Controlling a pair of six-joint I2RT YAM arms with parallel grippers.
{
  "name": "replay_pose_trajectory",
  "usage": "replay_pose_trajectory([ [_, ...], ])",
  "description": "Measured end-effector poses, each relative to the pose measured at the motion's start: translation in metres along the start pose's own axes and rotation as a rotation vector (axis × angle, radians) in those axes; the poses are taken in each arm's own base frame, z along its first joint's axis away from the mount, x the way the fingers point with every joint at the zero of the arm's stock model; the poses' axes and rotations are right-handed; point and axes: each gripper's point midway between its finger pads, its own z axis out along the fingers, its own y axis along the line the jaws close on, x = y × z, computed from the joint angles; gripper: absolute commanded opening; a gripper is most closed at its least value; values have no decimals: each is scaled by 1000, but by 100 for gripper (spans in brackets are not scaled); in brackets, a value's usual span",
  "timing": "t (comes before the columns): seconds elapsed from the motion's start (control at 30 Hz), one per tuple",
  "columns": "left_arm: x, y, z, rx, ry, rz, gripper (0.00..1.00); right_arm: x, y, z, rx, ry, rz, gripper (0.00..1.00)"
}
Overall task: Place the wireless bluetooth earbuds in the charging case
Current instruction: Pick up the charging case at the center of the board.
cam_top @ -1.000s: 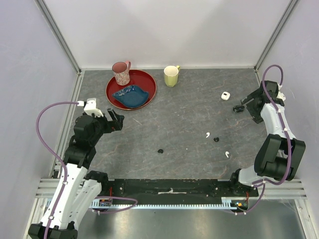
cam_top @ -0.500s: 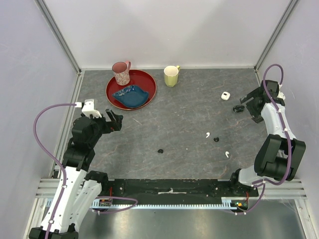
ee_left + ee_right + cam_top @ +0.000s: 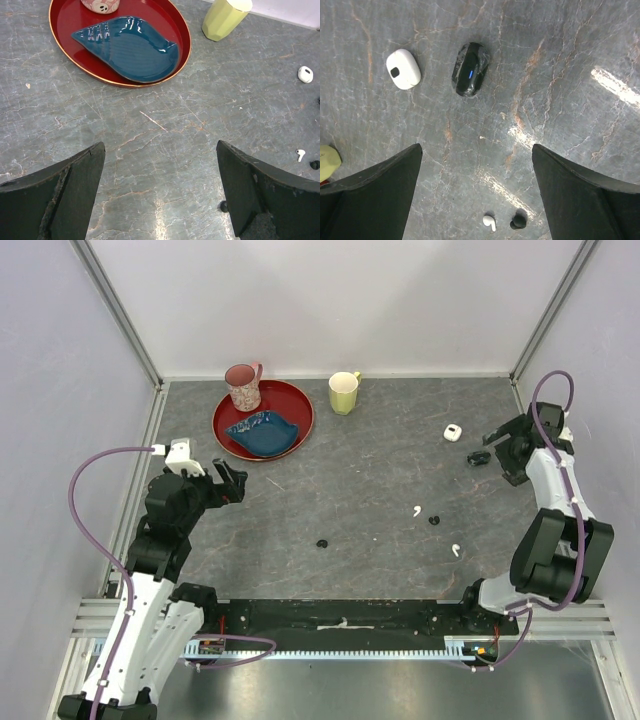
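white and glossy, the charging case is seen lying flat on the grey stone-patterned table at the far right, just beside a dark oval object with a small blue light. its lid appears to be shut, so it would probably have to be opened before anything can be seated. the two earbuds are seen loose nearer the arms, one close to a small black bit, the other earbud toward the near edge, both well apart from the case. the right gripper is held above the case area, jaws spread wide with nothing between them, seemingly so the dark oval object can be reached first. the left gripper is likewise parted and empty, held on its own side near the red tray and blue dish, presumably out of the way
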Motion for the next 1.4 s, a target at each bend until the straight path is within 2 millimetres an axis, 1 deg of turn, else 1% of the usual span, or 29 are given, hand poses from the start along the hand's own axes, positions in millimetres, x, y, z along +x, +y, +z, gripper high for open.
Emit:
replay_pose_trajectory([
  [0.23, 0, 0, 0, -2, -1, -1, 98, 18, -11, 29, 72, 78, 65, 95],
  [0.43, 0, 1, 0, -4, -1, -2, 98, 22, -15, 47, 123, 102, 126, 94],
  [0.57, 0, 3, 1, -9, 2, -4, 98, 16, -14, 60, 159, 92, 168, 94],
  [0.77, 1, 3, 2, -2, 10, -7, 98, 0, 1, 84, 187, 85, 201, 93],
  [0.87, 2, 3, 2, -2, 13, -9, 98, -3, 3, 97, 208, 92, 209, 92],
  [0.93, 2, 4, 3, -4, 14, -10, 98, -3, 1, 104, 229, 95, 211, 90],
  [1.0, 2, 5, 3, -8, 15, -12, 98, -2, -2, 107, 248, 98, 210, 87],
  [1.17, 3, 6, 4, -3, 23, -18, 98, -2, -6, 113, 281, 99, 209, 84],
  [1.27, 3, 8, 5, -5, 26, -23, 98, -4, -5, 117, 288, 93, 207, 81],
  [1.4, 4, 8, 6, -2, 31, -27, 97, -7, 1, 123, 287, 85, 199, 81],
])
